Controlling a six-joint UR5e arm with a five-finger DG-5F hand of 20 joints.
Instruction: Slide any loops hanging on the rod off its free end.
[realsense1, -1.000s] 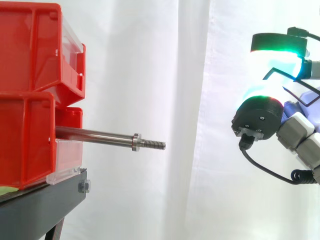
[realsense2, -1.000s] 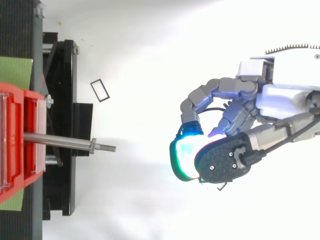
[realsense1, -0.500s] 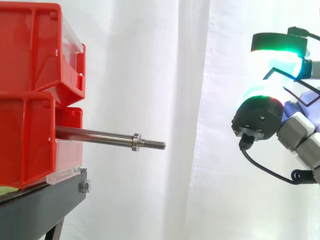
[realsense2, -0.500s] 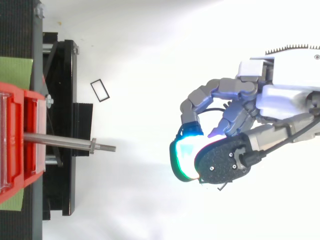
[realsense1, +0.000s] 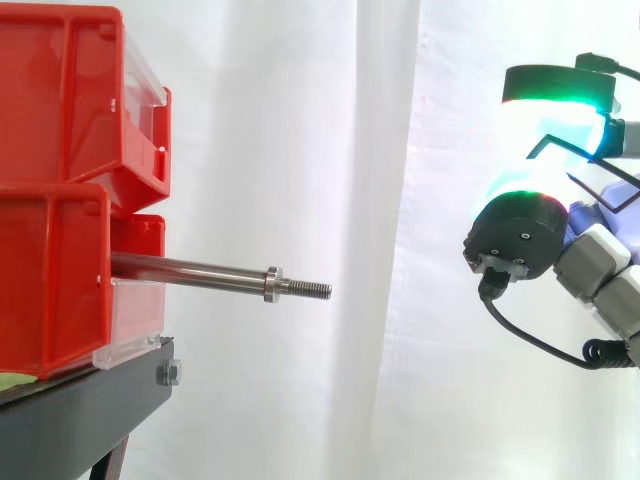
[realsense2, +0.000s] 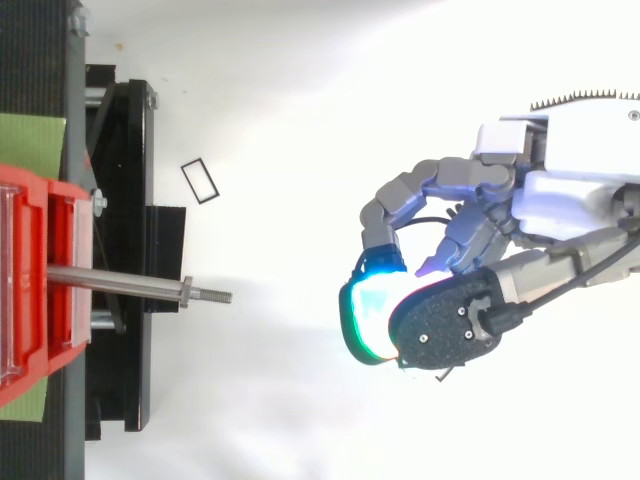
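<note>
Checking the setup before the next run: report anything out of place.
The rod is bare and straight. One thin black loop lies loose on the white surface beside the stand; a second loop sits pinched in the fingers of the hand.

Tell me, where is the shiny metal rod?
In the side view, the rod sticks out of the red bins on the left, its free end pointing right toward the distant hand.
</note>
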